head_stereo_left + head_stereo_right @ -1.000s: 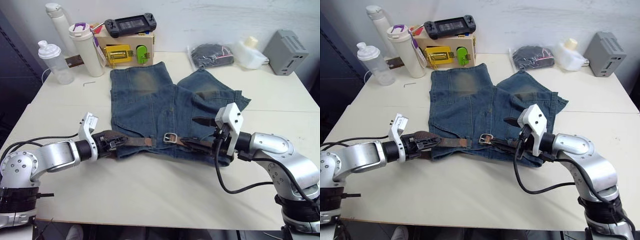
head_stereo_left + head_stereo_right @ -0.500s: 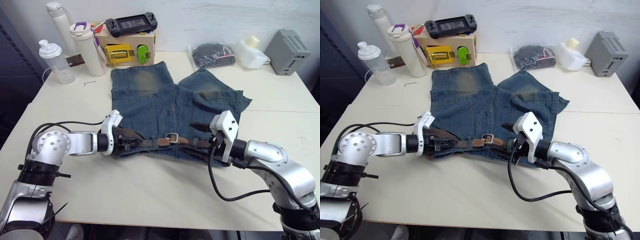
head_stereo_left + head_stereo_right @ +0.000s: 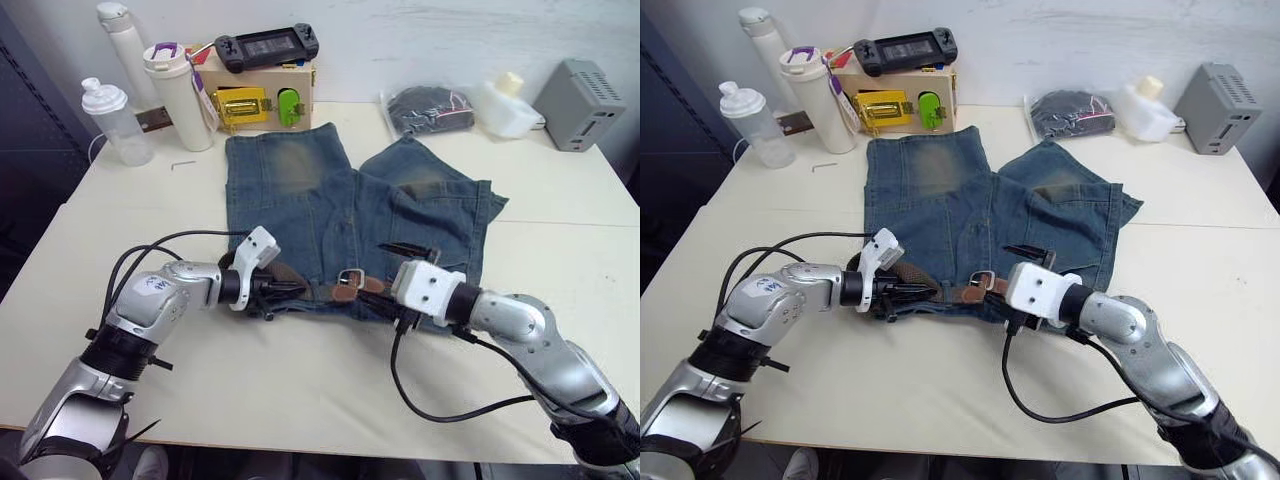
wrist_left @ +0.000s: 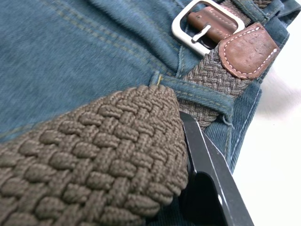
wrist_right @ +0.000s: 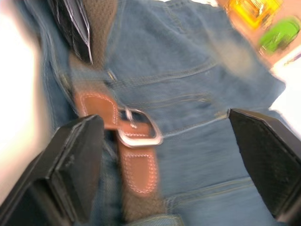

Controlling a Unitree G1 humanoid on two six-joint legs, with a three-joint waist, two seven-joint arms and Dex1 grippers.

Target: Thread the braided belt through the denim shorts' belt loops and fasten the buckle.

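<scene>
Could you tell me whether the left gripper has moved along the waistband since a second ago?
Yes. The left gripper has slid along the denim shorts toward the buckle, starting beyond their left edge.

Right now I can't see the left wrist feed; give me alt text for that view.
A thick fold of greyish-brown braided belt lies against a black gripper finger over faded blue denim shorts. Beyond, the belt runs under a denim belt loop to its tan leather tip, which sits beside the silver rectangular buckle.
</scene>
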